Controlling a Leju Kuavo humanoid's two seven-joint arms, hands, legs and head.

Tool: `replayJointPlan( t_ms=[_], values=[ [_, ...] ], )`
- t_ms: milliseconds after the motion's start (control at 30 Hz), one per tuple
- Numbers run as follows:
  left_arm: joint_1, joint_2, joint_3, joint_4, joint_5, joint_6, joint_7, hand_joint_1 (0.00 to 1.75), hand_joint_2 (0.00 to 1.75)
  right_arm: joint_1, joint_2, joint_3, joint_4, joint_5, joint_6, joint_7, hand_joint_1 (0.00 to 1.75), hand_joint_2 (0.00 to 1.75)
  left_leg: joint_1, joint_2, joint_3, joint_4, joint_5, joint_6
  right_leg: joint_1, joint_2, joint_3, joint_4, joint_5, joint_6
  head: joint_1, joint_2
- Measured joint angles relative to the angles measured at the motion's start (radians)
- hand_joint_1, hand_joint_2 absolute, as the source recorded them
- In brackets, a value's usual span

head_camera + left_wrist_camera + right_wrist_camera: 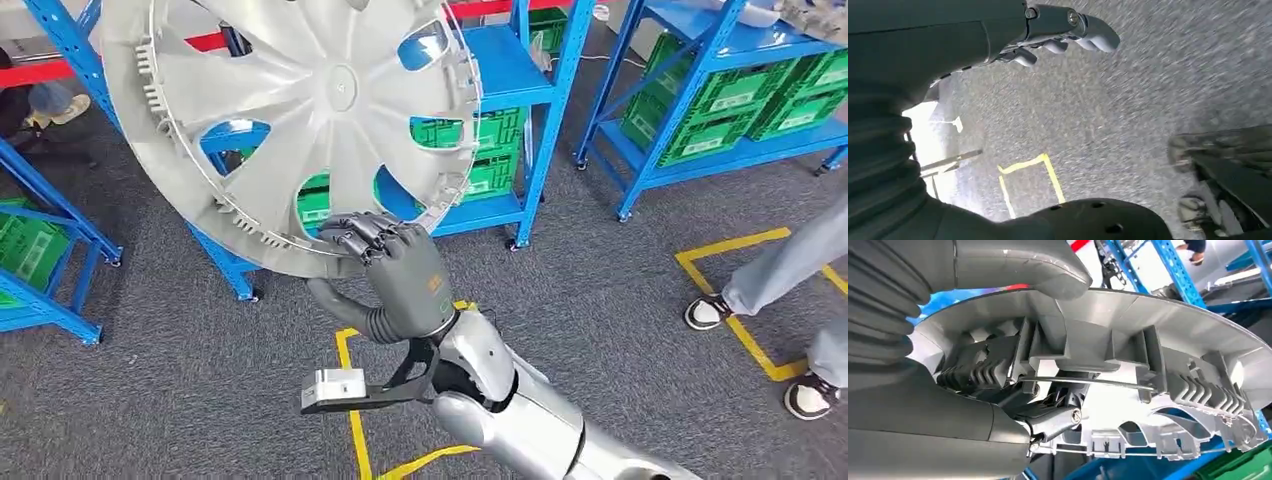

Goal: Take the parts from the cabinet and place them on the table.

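Gripping the rim of a big silver wheel cover (300, 120), the right hand (395, 275) holds it up in the air in front of the blue shelving racks (520, 90). The disc stands nearly on edge, its ribbed, clip-lined back toward the head camera and its smooth face toward the racks. Being round, it has no long axis to speak of. The hold sits at the lowest part of the rim, probably so the light part hangs balanced above the wrist while it is carried. In the right wrist view the fingers (1048, 420) curl behind the clips with the thumb pressed on the outer face. The left hand (1068, 30) hangs over grey carpet (1128, 110), holding nothing, fingers loosely curled.
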Motion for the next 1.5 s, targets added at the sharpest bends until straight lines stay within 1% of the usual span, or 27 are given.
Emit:
replayJointPlan(
  t_ms=[67, 133, 167, 200, 233, 333, 367, 433, 500, 533, 567, 633, 667, 700, 733, 833, 867, 900, 967, 1033, 1100, 1167, 1233, 1333, 1367, 1433, 1500],
  values=[
    [0.0, 0.0, 0.0, 0.0, 0.0, 0.005, -0.001, 0.0, 1.75, 0.004, 0.0, 0.0, 0.0, -0.001, 0.0, -0.002, 1.75, 1.75, 0.0, 0.0, 0.015, 0.054, 0.04, -0.002, 0.0, -0.001, -0.039, 0.006, 0.024, 0.004, 0.0, 0.0],
    [-0.001, 0.001, 0.0, 0.0, 0.001, 0.01, 0.001, 0.0, 1.75, 0.009, 0.0, 0.0, 0.001, -0.003, -0.002, -0.004, 1.75, 1.75, 0.0, 0.0, 0.1, -0.037, 0.117, 0.0, -0.002, -0.002, -0.074, 0.015, 0.045, 0.01, 0.0, 0.0],
    [-0.002, 0.001, 0.0, 0.0, 0.002, 0.013, 0.003, 0.0, 1.75, 0.009, 0.0, 0.0, 0.001, -0.005, -0.002, -0.008, 1.75, 1.75, 0.001, 0.0, 0.168, -0.126, 0.117, 0.002, -0.003, -0.001, -0.088, 0.02, 0.055, 0.014, 0.0, 0.0],
    [-0.005, 0.001, 0.0, 0.0, 0.006, 0.016, 0.003, 0.0, 1.75, 0.008, 0.0, 0.0, 0.001, -0.009, -0.002, -0.015, 1.75, 1.75, -0.002, -0.001, 0.233, -0.224, 0.063, 0.006, 0.002, -0.001, -0.098, 0.023, 0.064, 0.02, -0.001, 0.0],
    [-0.005, 0.001, 0.0, 0.0, 0.01, 0.018, 0.002, 0.0, 1.75, 0.006, 0.0, 0.0, 0.001, -0.013, -0.002, -0.018, 1.75, 1.75, -0.007, -0.004, 0.258, -0.279, 0.043, 0.018, 0.001, -0.002, -0.102, 0.024, 0.073, 0.025, 0.002, 0.0],
    [-0.003, 0.0, 0.0, 0.0, 0.013, 0.022, -0.001, 0.0, 1.75, -0.006, 0.0, 0.0, 0.008, -0.019, -0.001, -0.028, 1.75, 1.75, -0.01, -0.004, 0.226, -0.273, 0.069, 0.045, -0.001, -0.002, -0.106, 0.012, 0.109, 0.044, 0.001, 0.0],
    [-0.004, -0.005, 0.0, 0.002, 0.013, 0.023, -0.001, 0.0, 1.75, -0.009, 0.0, 0.0, 0.011, -0.02, -0.001, -0.028, 1.75, 1.75, -0.005, 0.002, 0.224, -0.277, 0.083, 0.058, -0.002, 0.001, -0.115, 0.019, 0.096, 0.05, 0.0, 0.0],
    [-0.004, -0.002, 0.001, 0.001, 0.014, 0.025, -0.001, 0.0, 1.75, -0.016, 0.0, 0.0, 0.016, -0.023, -0.002, -0.031, 1.75, 1.75, -0.005, 0.004, 0.194, -0.274, 0.108, 0.068, -0.006, 0.004, -0.15, 0.106, -0.02, 0.062, 0.006, 0.0],
    [-0.007, -0.002, 0.001, 0.0, 0.014, 0.025, -0.001, 0.0, 1.75, -0.017, -0.001, 0.0, 0.022, -0.027, -0.001, -0.03, 1.75, 1.75, -0.005, 0.004, 0.16, -0.269, 0.131, 0.07, -0.008, 0.005, -0.192, 0.274, -0.115, 0.069, 0.006, 0.0],
    [-0.007, -0.002, 0.001, 0.0, 0.014, 0.025, 0.0, 0.0, 1.75, -0.017, -0.001, 0.0, 0.025, -0.027, -0.001, -0.031, 1.75, 1.75, -0.005, 0.004, 0.143, -0.266, 0.142, 0.069, -0.009, 0.006, -0.197, 0.331, -0.123, 0.071, 0.006, 0.0],
    [-0.007, -0.002, 0.002, 0.0, 0.014, 0.025, 0.0, 0.0, 1.75, -0.017, -0.001, 0.0, 0.028, -0.026, -0.001, -0.031, 1.75, 1.75, -0.005, 0.005, 0.126, -0.263, 0.152, 0.066, -0.01, 0.006, -0.182, 0.341, -0.101, 0.071, 0.007, 0.0],
    [-0.007, -0.003, 0.004, 0.001, 0.014, 0.025, 0.003, 0.0, 1.75, -0.019, 0.0, 0.0, 0.03, -0.026, -0.001, -0.03, 1.75, 1.75, -0.003, 0.005, 0.097, -0.255, 0.169, 0.06, -0.013, 0.006, -0.095, 0.245, -0.037, 0.069, 0.006, 0.0],
    [-0.007, -0.003, 0.006, 0.001, 0.014, 0.025, 0.003, 0.0, 1.75, -0.022, 0.0, 0.0, 0.031, -0.025, -0.001, -0.029, 1.75, 1.75, -0.002, 0.005, 0.086, -0.247, 0.176, 0.055, -0.014, 0.006, -0.02, 0.147, -0.023, 0.068, 0.006, 0.0],
    [-0.007, -0.003, 0.007, 0.0, 0.014, 0.025, 0.003, 0.0, 1.75, -0.026, 0.0, 0.0, 0.031, -0.025, 0.0, -0.029, 1.75, 1.75, -0.003, 0.004, 0.076, -0.242, 0.18, 0.048, -0.013, 0.008, 0.035, 0.062, -0.061, 0.066, 0.007, 0.0],
    [-0.007, -0.003, 0.008, 0.0, 0.014, 0.025, 0.004, 0.0, 1.75, -0.028, 0.002, 0.0, 0.031, -0.024, 0.0, -0.029, 1.75, 1.75, -0.005, 0.003, 0.071, -0.237, 0.186, 0.041, -0.006, 0.013, 0.06, 0.019, -0.079, 0.054, 0.005, 0.0],
    [-0.006, -0.002, 0.011, 0.0, 0.014, 0.025, 0.004, 0.0, 1.75, -0.029, 0.002, 0.0, 0.031, -0.021, 0.0, -0.029, 1.75, 1.75, -0.003, 0.004, 0.065, -0.249, 0.216, 0.022, -0.001, 0.012, 0.04, 0.022, -0.064, 0.029, 0.006, 0.0],
    [-0.004, 0.001, 0.014, 0.001, 0.014, 0.025, 0.004, 0.0, 1.75, -0.029, 0.002, 0.0, 0.032, -0.021, 0.0, -0.03, 1.75, 1.75, -0.001, 0.004, 0.056, -0.245, 0.214, 0.016, -0.009, 0.006, 0.029, 0.013, -0.048, 0.017, 0.007, 0.0],
    [-0.004, 0.002, 0.016, 0.001, 0.014, 0.025, 0.004, 0.0, 1.75, -0.031, 0.003, 0.0, 0.034, -0.021, 0.0, -0.03, 1.75, 1.75, 0.0, 0.002, 0.047, -0.226, 0.173, 0.011, -0.007, 0.003, 0.023, 0.014, -0.038, 0.012, 0.005, 0.0],
    [-0.004, 0.002, 0.016, 0.001, 0.014, 0.023, 0.004, 0.0, 1.75, -0.033, 0.003, 0.0, 0.035, -0.023, 0.0, -0.029, 1.75, 1.75, 0.001, 0.001, 0.014, -0.099, 0.049, 0.004, -0.006, 0.002, -0.005, 0.014, -0.016, 0.003, -0.003, 0.0],
    [-0.004, 0.002, 0.016, 0.001, 0.014, 0.021, 0.004, 0.0, 1.75, -0.032, 0.003, 0.0, 0.04, -0.021, -0.001, -0.03, 1.75, 1.75, 0.001, 0.001, -0.007, 0.034, -0.01, 0.001, -0.001, 0.002, -0.033, 0.016, 0.006, 0.0, -0.002, 0.0],
    [-0.005, 0.005, 0.016, 0.001, 0.014, 0.021, 0.004, 0.0, 1.75, -0.028, 0.003, 0.0, 0.043, -0.023, -0.001, -0.03, 1.75, 1.75, 0.0, 0.001, 0.033, 0.037, 0.036, 0.006, 0.004, 0.001, -0.062, 0.018, 0.028, 0.0, -0.002, 0.0],
    [-0.006, 0.006, 0.016, 0.001, 0.014, 0.021, 0.004, 0.0, 1.75, -0.027, 0.003, 0.0, 0.045, -0.023, -0.001, -0.029, 1.75, 1.75, -0.005, 0.0, 0.143, -0.104, 0.095, 0.02, 0.008, 0.002, -0.087, 0.019, 0.049, 0.002, -0.003, 0.0],
    [-0.012, 0.011, 0.016, 0.0, 0.014, 0.021, 0.004, 0.0, 1.75, -0.028, 0.003, 0.0, 0.045, -0.023, -0.002, -0.029, 1.75, 1.75, -0.016, -0.001, 0.257, -0.277, 0.047, 0.037, 0.01, 0.002, -0.101, 0.02, 0.067, 0.01, -0.004, 0.0],
    [-0.015, 0.01, 0.016, 0.0, 0.014, 0.021, 0.003, 0.0, 1.75, -0.027, 0.003, 0.0, 0.045, -0.021, -0.002, -0.031, 1.75, 1.75, -0.026, -0.004, 0.235, -0.281, 0.064, 0.05, 0.001, -0.003, -0.104, 0.008, 0.101, 0.028, -0.009, 0.0],
    [-0.013, 0.01, 0.016, 0.0, 0.014, 0.021, 0.003, 0.0, 1.75, -0.026, 0.003, 0.0, 0.045, -0.021, -0.002, -0.031, 1.75, 1.75, -0.015, -0.002, 0.228, -0.292, 0.082, 0.059, 0.008, 0.0, -0.109, 0.007, 0.107, 0.035, -0.008, 0.0],
    [-0.014, 0.008, 0.016, 0.0, 0.014, 0.021, 0.005, 0.0, 1.75, -0.028, 0.003, 0.0, 0.046, -0.022, -0.003, -0.031, 1.75, 1.75, -0.011, 0.006, 0.206, -0.291, 0.108, 0.072, 0.0, 0.009, -0.133, 0.061, 0.01, 0.048, -0.006, 0.0],
    [-0.016, 0.008, 0.016, 0.0, 0.014, 0.021, 0.004, 0.0, 1.75, -0.024, 0.003, 0.0, 0.047, -0.019, -0.003, -0.029, 1.75, 1.75, -0.01, 0.008, 0.17, -0.287, 0.134, 0.074, -0.009, 0.009, -0.168, 0.212, -0.111, 0.059, -0.005, 0.0]
  ],
)
